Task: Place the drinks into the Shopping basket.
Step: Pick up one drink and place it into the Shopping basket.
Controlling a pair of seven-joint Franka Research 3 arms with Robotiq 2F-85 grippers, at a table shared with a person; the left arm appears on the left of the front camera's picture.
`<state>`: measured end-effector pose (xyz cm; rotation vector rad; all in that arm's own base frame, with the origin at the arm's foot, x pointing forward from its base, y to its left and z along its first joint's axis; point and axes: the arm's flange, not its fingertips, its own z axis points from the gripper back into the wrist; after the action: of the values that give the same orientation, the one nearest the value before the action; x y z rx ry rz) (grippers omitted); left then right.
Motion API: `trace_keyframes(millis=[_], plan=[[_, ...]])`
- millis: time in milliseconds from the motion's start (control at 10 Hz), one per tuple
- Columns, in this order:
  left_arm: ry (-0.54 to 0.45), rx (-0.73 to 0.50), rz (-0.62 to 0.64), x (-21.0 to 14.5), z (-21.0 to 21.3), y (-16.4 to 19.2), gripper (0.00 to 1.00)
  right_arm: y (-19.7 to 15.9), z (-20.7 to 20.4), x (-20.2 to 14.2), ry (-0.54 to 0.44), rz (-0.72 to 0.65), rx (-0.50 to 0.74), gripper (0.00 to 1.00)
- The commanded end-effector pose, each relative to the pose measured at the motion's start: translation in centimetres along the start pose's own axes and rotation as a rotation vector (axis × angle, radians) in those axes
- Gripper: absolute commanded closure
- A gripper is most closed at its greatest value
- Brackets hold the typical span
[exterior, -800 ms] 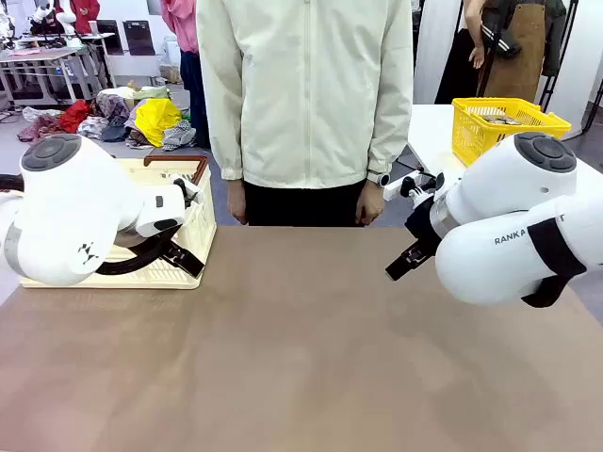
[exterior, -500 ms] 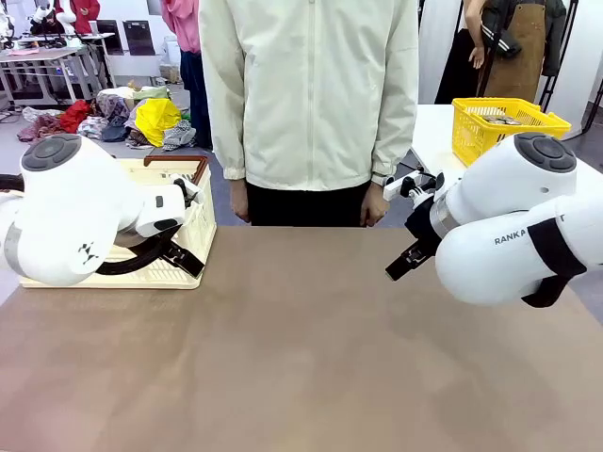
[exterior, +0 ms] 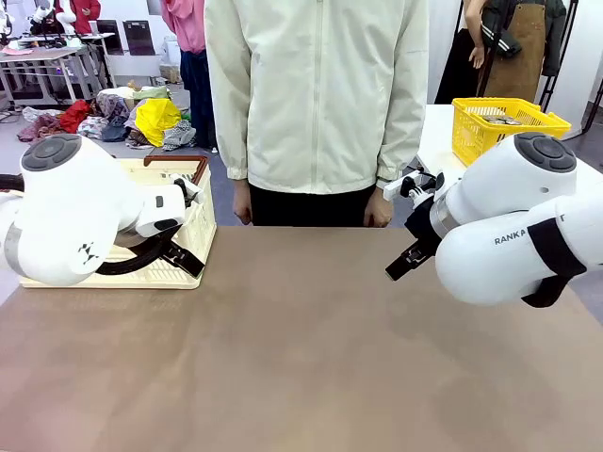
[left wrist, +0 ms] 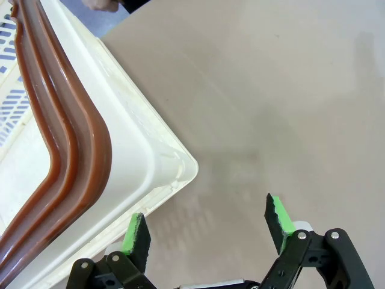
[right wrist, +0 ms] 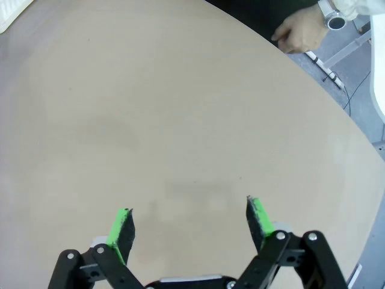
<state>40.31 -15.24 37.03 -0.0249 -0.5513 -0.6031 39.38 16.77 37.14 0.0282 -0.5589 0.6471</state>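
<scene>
The cream-white Shopping basket [exterior: 193, 240] with brown rim and handles stands at the table's far left, partly behind my left arm; its corner [left wrist: 150, 174] and brown handle [left wrist: 72, 138] lie close below my left gripper. My left gripper [left wrist: 207, 226] is open with nothing between its green pads, over the basket's corner and the tan tabletop. My right gripper [right wrist: 189, 226] is open and holds nothing, above bare table. In the front view my right arm's wrist [exterior: 415, 250] hangs at the right. The drinks are out of view.
A person in a pale jacket [exterior: 316, 94] stands at the far edge, hands [exterior: 377, 212] hanging by the table; one hand with a watch [right wrist: 304, 27] is at the rim. A yellow mesh basket [exterior: 504, 122] sits on a white table at back right.
The person has shifted slightly to the right. Both arms are still.
</scene>
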Motion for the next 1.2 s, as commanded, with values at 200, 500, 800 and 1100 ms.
trace_keyframes(millis=[200, 500, 800, 1100], plan=[[-0.001, 0.000, 0.000, -0.01, 0.01, 0.04, 0.00, -0.01, 0.01, 0.01, -0.001, 0.000, 0.000, 0.00], [-0.001, 0.000, 0.000, -0.01, 0.01, 0.04, 0.00, -0.01, 0.01, 0.01, -0.001, 0.000, 0.000, 0.00], [-0.001, 0.000, 0.000, -0.01, 0.01, 0.04, 0.00, -0.01, 0.01, 0.01, -0.001, 0.000, 0.000, 0.00], [0.066, -0.093, 0.044, 0.31, 0.91, -0.14, 0.00, -0.26, 0.19, -0.10, 0.084, -0.042, 0.158, 0.00]])
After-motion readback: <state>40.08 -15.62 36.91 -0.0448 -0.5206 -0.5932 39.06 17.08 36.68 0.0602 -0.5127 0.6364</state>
